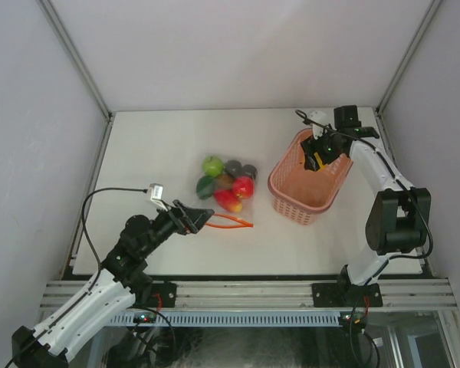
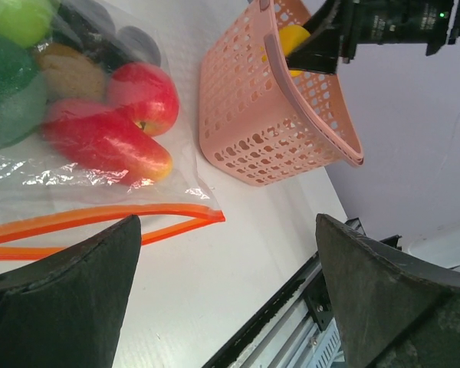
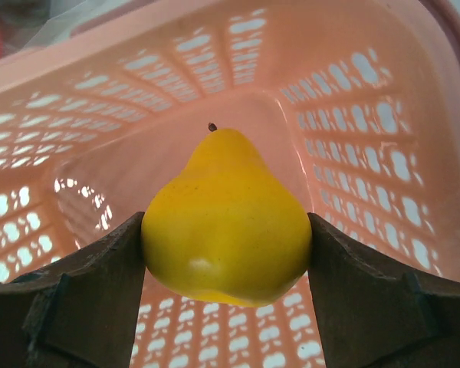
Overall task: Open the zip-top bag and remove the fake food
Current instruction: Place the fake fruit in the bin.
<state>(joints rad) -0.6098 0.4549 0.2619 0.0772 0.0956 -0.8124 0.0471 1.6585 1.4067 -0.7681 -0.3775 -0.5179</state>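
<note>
The clear zip-top bag (image 1: 226, 201) lies mid-table with its orange-red zip strip (image 1: 231, 222) toward the near side; it also shows in the left wrist view (image 2: 84, 172). Inside lie fake fruits: light green (image 1: 212, 165), dark green (image 1: 205, 186), red (image 1: 243, 187), brown and blackish ones. My left gripper (image 1: 202, 218) is open and empty, just left of the zip strip (image 2: 100, 222). My right gripper (image 1: 316, 157) is shut on a yellow pear (image 3: 226, 218), held over the inside of the pink basket (image 1: 291, 203).
The pink basket (image 3: 353, 115) stands at the right of the bag; its wall shows in the left wrist view (image 2: 245, 130). White walls enclose the table on three sides. A black rail runs along the near table edge (image 1: 245, 277).
</note>
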